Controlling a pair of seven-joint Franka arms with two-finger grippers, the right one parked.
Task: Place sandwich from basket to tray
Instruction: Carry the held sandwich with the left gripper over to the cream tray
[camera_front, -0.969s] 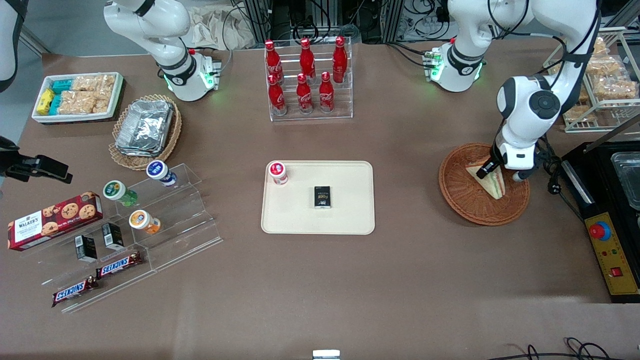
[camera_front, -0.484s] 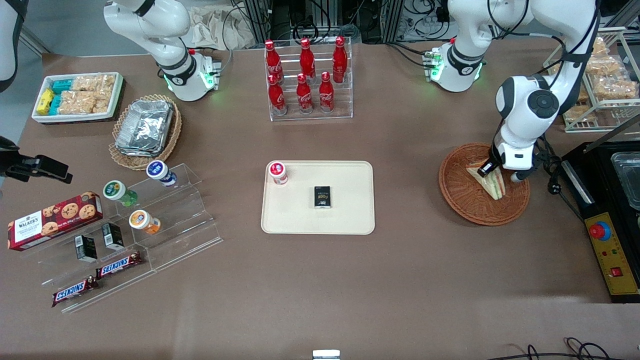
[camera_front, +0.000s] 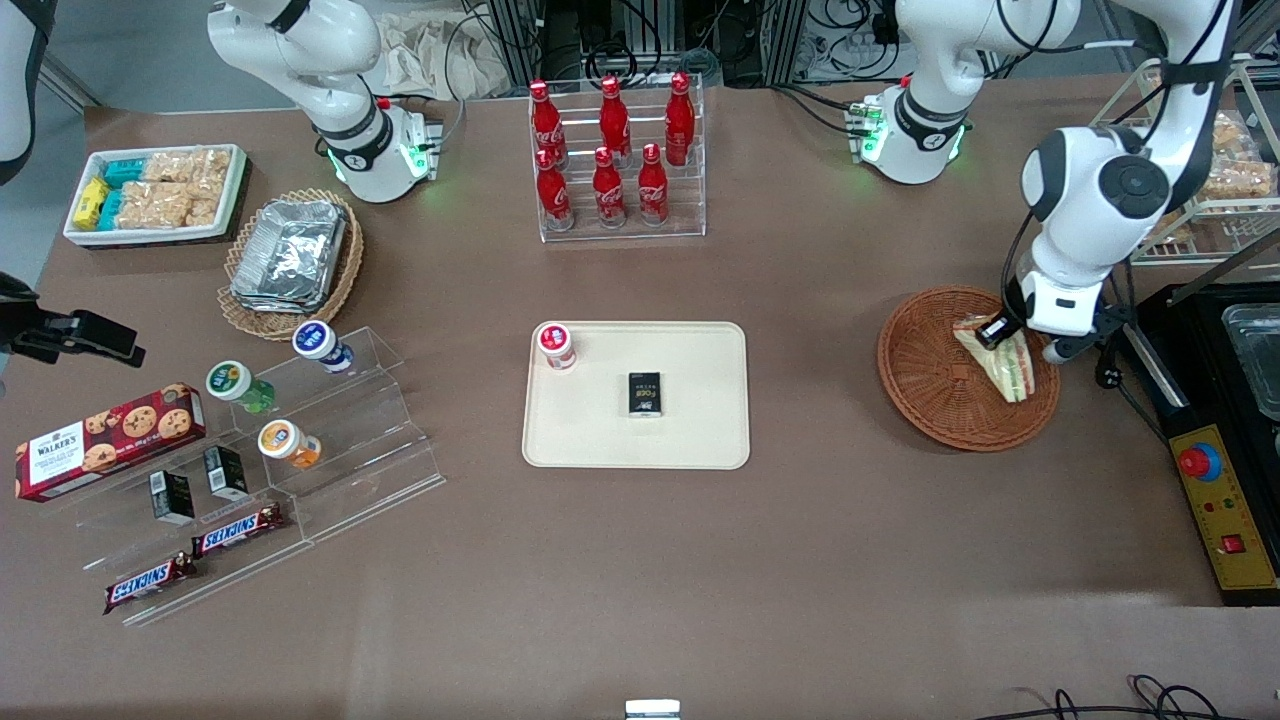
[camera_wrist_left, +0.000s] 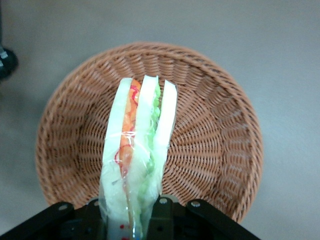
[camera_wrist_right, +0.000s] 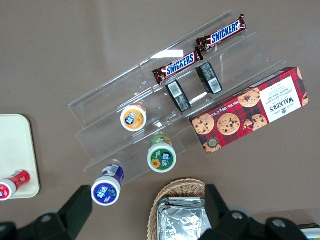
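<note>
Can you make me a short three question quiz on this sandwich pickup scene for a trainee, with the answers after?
1. True or false: the gripper is shut on the sandwich.
2. The sandwich hangs above: A the tray, B the basket, C bare table?
3. What two things lie on the tray?

Key
1. True.
2. B.
3. A red-capped bottle and a small black box.

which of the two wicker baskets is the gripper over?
The round reddish-brown basket at the working arm's end; the gripper holds the sandwich above it. The tan lacy-rimmed basket with foil packets sits near the parked arm.
</note>
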